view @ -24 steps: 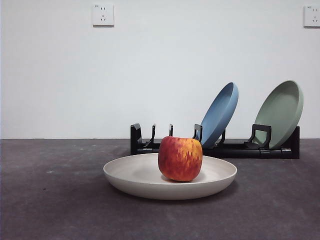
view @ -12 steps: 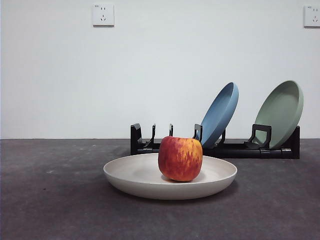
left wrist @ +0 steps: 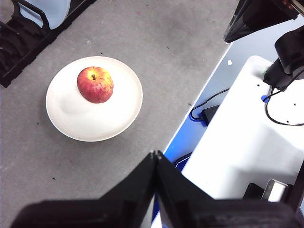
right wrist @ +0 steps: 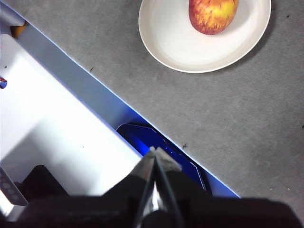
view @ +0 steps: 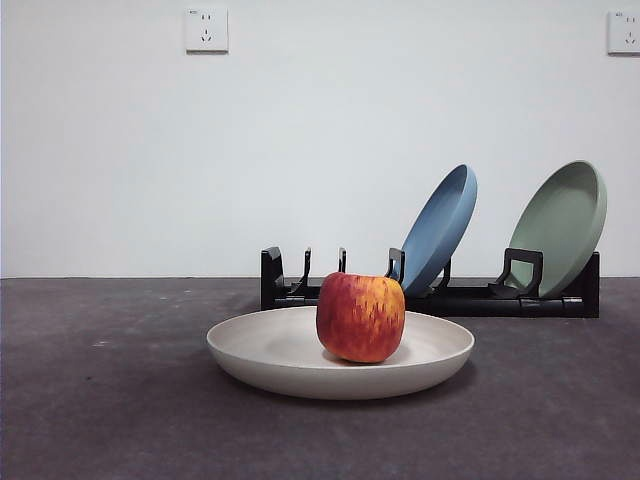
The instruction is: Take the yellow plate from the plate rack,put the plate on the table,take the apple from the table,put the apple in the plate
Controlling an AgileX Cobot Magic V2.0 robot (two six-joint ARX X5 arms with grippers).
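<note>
So the round red apple with yellow-orange streaks (view: 360, 317) is sitting in the wide shallow cream plate (view: 275, 355), a bit right of the plate's middle in the front view, stem pointing up in the left wrist view (left wrist: 95, 84). The plate (left wrist: 90, 121) lies flat on the dark grey speckled table (view: 110, 400), just in front of the long low black plastic rack with upright prongs (view: 290, 285). The left end of the rack has bare slots, while a matte blue plate (view: 440, 228) leans in it around the middle and a sage-green plate (view: 562, 225) leans at the right end, both tilted to the right. The cream plate is near the rack, though I can't tell from the front view whether they touch; the left wrist view shows a strip of bare table between them. Both arms are parked well away from the plate, off the near edge of the table. The left gripper (left wrist: 156, 154) hangs over the table's edge with its 2 black jaws pressed together, tips meeting, nothing between them. The right gripper (right wrist: 153, 151) is the same deal, jaws closed tip to tip and holding nothing, with the plate (right wrist: 190, 47) and apple (right wrist: 213, 14) far from it. On the white wall behind there are 2 white sockets, 1 upper left (view: 206, 30) and 1 at the upper right corner (view: 624, 32).
</note>
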